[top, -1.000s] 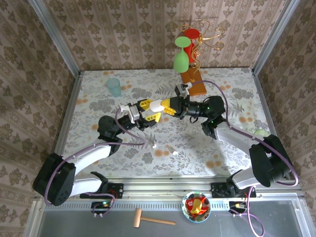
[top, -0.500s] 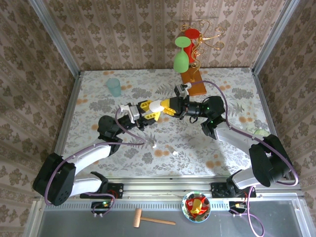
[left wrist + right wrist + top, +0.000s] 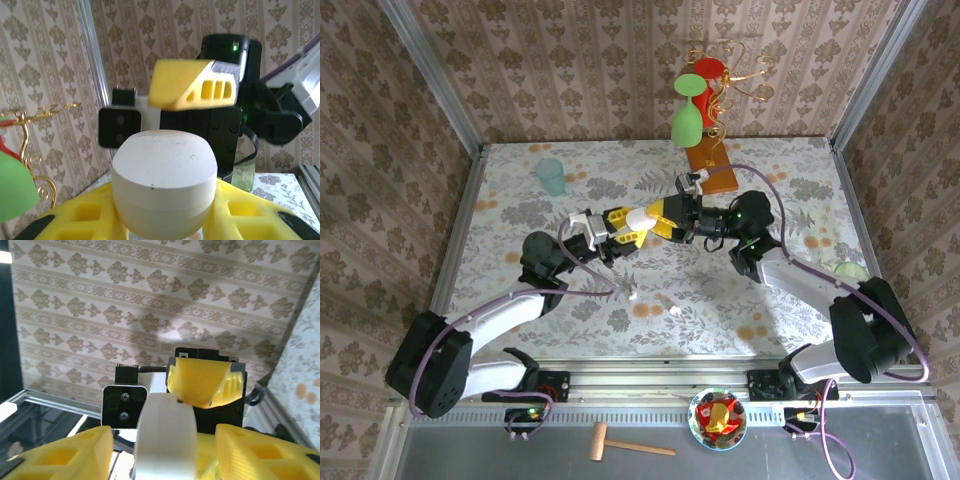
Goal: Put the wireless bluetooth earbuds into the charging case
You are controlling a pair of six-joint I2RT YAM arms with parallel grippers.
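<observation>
Left gripper [image 3: 627, 222] clamps white case [image 3: 164, 180] over table [image 3: 520, 180] middle; right gripper [image 3: 658, 212] straddles it, hold unclear. Risk: opposing pulls wrench case free, dropping it onto earbuds [image 3: 633, 294] toward near edge.

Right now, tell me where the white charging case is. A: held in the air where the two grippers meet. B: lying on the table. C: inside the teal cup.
A: the white charging case sits raised off the table, between the left gripper and the right gripper.
</observation>
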